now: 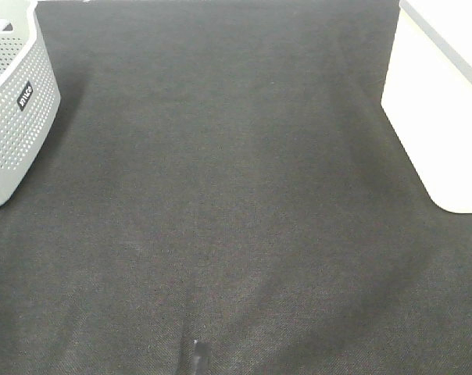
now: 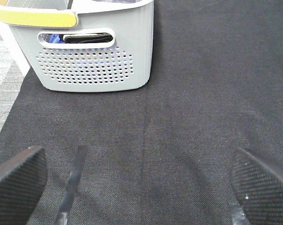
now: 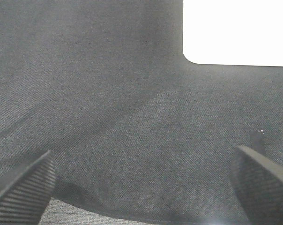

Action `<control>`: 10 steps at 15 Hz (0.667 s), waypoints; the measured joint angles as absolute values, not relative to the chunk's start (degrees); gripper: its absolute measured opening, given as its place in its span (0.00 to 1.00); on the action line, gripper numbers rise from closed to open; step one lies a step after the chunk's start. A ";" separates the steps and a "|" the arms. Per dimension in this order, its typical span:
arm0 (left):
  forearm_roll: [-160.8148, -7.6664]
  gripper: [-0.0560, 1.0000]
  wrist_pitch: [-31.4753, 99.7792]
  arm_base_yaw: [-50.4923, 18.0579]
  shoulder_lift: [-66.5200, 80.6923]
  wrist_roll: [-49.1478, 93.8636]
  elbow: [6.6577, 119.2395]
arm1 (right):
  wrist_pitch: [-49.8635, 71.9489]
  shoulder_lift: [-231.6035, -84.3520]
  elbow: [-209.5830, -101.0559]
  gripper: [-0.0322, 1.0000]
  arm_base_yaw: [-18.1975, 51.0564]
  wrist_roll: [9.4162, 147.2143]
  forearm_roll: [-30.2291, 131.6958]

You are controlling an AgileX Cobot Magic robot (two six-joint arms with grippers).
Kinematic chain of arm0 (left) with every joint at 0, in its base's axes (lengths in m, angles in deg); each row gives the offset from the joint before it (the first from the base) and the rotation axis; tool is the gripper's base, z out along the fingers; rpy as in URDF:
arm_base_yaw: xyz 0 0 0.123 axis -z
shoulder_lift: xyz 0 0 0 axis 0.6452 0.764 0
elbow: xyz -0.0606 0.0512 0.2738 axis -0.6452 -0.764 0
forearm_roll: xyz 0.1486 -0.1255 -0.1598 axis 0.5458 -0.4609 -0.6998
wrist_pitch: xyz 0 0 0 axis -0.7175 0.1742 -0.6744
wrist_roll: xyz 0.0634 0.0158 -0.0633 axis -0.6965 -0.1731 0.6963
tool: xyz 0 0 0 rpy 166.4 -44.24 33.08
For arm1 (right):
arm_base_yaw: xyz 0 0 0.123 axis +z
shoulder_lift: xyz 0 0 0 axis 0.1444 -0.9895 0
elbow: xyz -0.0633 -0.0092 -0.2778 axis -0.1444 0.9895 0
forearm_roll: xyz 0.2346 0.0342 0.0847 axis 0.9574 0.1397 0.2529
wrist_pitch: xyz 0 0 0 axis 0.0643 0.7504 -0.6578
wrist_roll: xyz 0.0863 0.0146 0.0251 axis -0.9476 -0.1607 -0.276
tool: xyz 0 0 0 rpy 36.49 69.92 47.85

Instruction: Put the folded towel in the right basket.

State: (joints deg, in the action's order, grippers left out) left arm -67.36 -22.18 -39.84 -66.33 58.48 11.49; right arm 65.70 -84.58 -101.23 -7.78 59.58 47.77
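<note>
Dark woven cloth (image 1: 220,203) covers the whole table, with a perforated grey basket (image 1: 13,109) at ten o'clock and the white right basket (image 1: 443,101) at two o'clock. No folded towel shows loose anywhere; dark fabric is visible through the grey basket's handle slot (image 2: 83,38), perhaps it. Left gripper (image 2: 139,183), the nearer one, and right gripper (image 3: 141,187) both hover spread and empty

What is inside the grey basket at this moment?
Through the handle slot of the grey basket, something blue and something dark show; what they are cannot be told. The walls hide the rest.
</note>
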 joint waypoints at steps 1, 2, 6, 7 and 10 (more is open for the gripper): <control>-67.36 0.99 -22.18 -39.84 -66.33 58.48 11.49 | 65.70 -84.58 -101.23 0.96 -7.78 59.58 47.77; -67.36 0.99 -22.18 -39.84 -66.33 58.48 11.49 | 65.70 -84.58 -101.23 0.96 -7.78 59.58 47.77; -67.36 0.99 -22.18 -39.84 -66.33 58.48 11.49 | 65.70 -84.58 -101.23 0.96 -7.78 59.58 47.77; -67.36 0.99 -22.18 -39.84 -66.33 58.48 11.49 | 65.70 -84.58 -101.23 0.96 -7.78 59.58 47.77; -67.36 0.99 -22.18 -39.84 -66.33 58.48 11.49 | 65.70 -84.58 -101.23 0.96 -7.78 59.58 47.77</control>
